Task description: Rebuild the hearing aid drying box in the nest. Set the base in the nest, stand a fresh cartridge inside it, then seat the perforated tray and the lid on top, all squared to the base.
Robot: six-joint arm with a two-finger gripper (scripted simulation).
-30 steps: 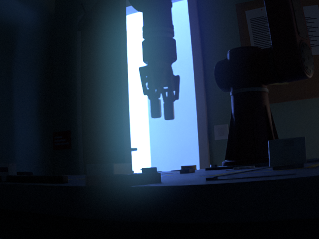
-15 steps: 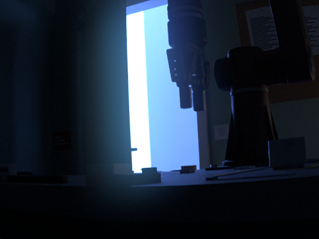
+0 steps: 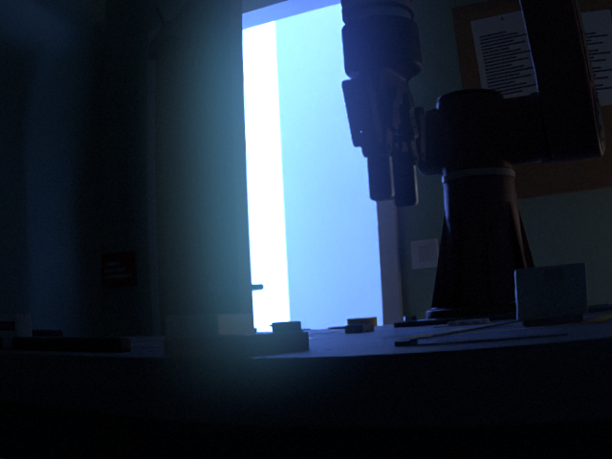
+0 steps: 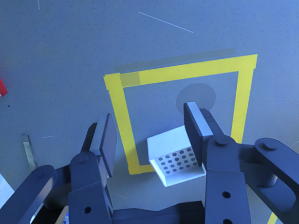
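A white box with a dotted, perforated inner face point(image 4: 175, 155) lies across the near side of the yellow square outline of the nest point(image 4: 181, 109), partly inside it and tilted to its sides. My gripper point(image 4: 151, 136) hangs high above the table over this spot, open and empty; from the side camera it point(image 3: 393, 190) is a dark shape against the bright doorway. A grey round mark point(image 4: 196, 97) lies inside the nest. Which part of the drying box the white piece is, I cannot tell.
The robot's base column point(image 3: 479, 237) stands right of the gripper, with a pale block point(image 3: 550, 292) on the table beside it. Low dark pieces point(image 3: 286, 336) lie along the table's left half. A red object point(image 4: 2, 87) and a metal strip point(image 4: 29, 151) lie left of the nest.
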